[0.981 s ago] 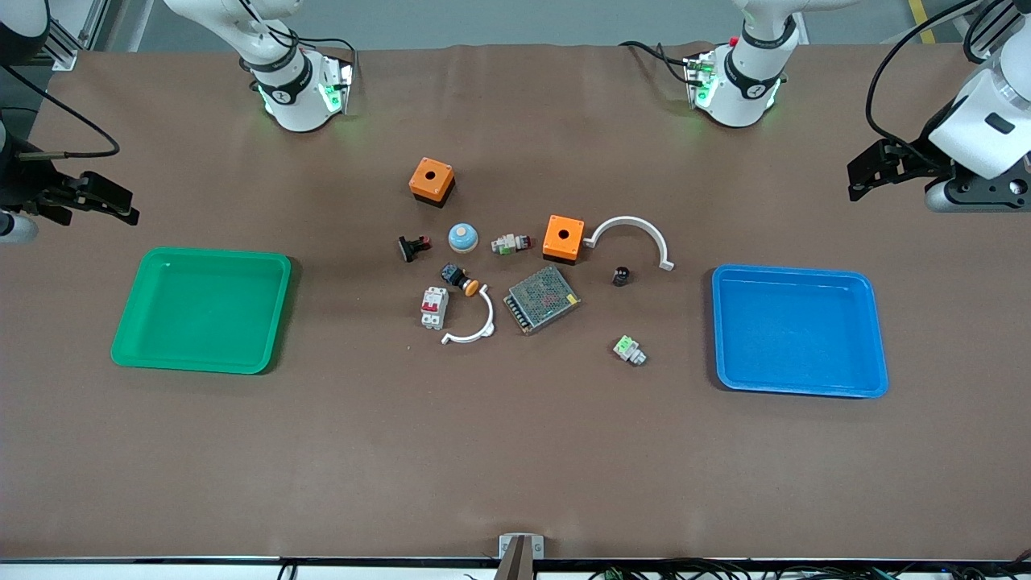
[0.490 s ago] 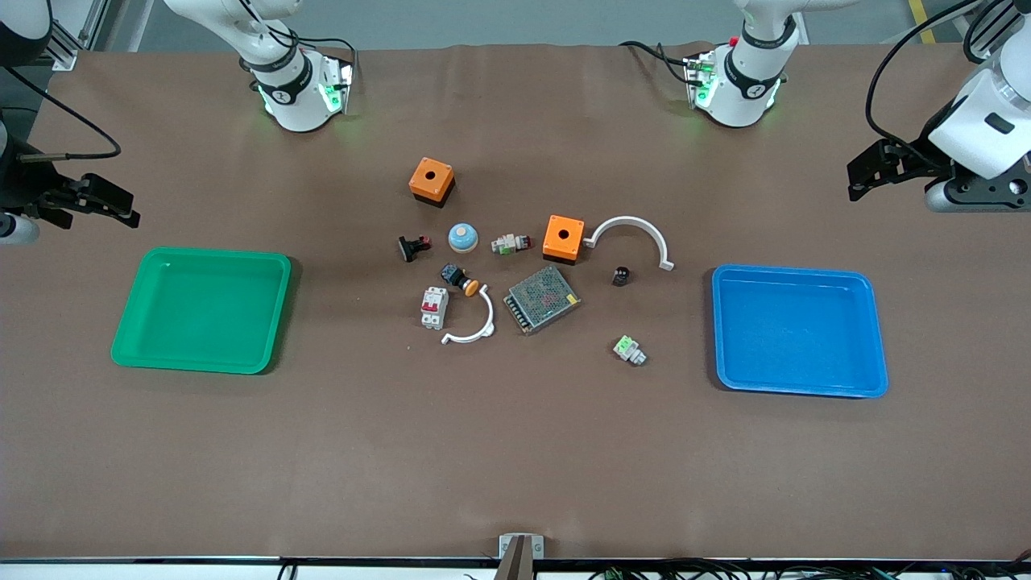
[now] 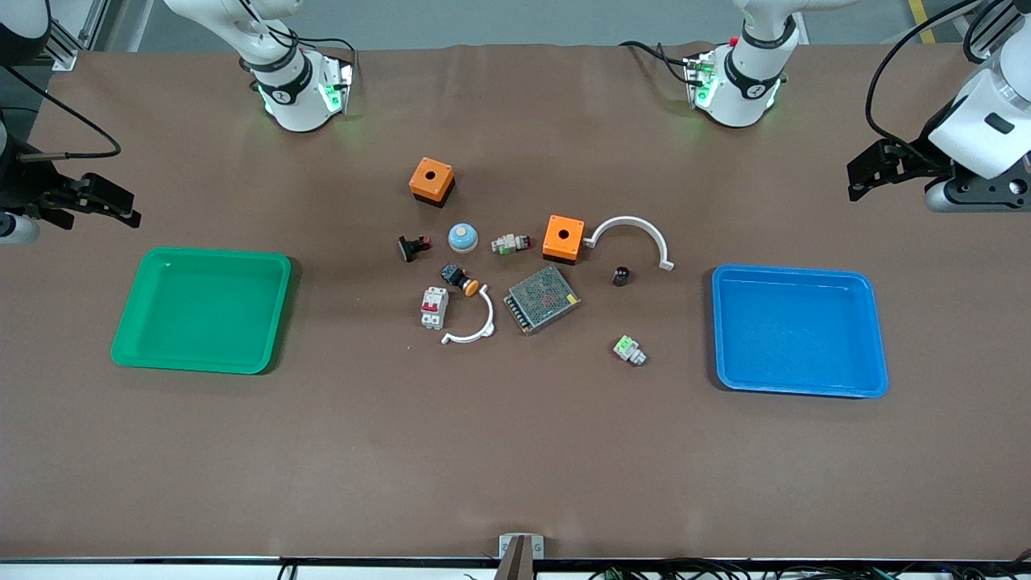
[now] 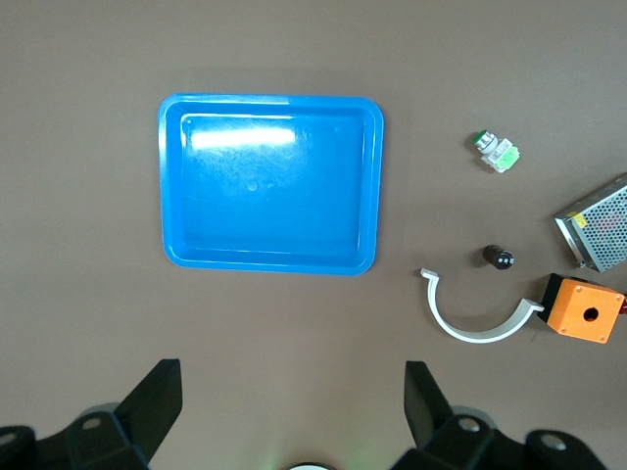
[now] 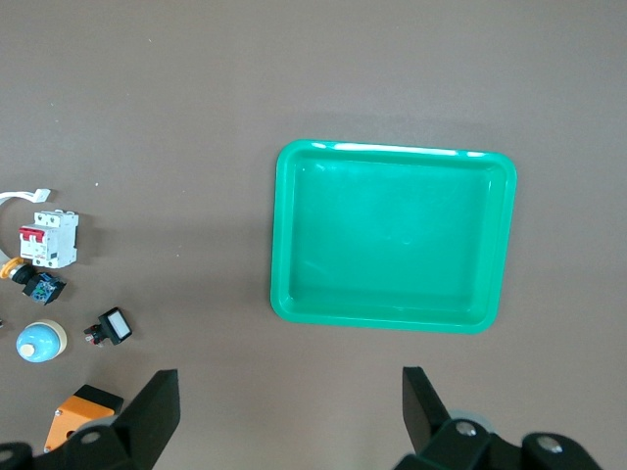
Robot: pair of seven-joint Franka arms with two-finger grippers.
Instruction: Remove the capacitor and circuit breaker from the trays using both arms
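The capacitor (image 3: 621, 275), a tiny black cylinder, stands on the table between the white arc (image 3: 632, 236) and the blue tray (image 3: 800, 331); it also shows in the left wrist view (image 4: 498, 258). The breaker (image 3: 434, 308), a white block with red levers, lies beside a smaller white arc (image 3: 473, 321); it shows in the right wrist view (image 5: 48, 239). My left gripper (image 3: 859, 181) is open and empty, held high at the left arm's end of the table. My right gripper (image 3: 121, 208) is open and empty, held high above the green tray (image 3: 202, 310).
Two orange boxes (image 3: 431, 181) (image 3: 563, 238), a black-and-red switch (image 3: 413, 247), a blue dome (image 3: 462, 236), a push-button with orange cap (image 3: 459, 278), a mesh-covered box (image 3: 542, 299) and two white-and-green connectors (image 3: 511, 242) (image 3: 629, 350) lie in the middle. Both trays hold nothing.
My right gripper has shifted very slightly. Nothing else has moved.
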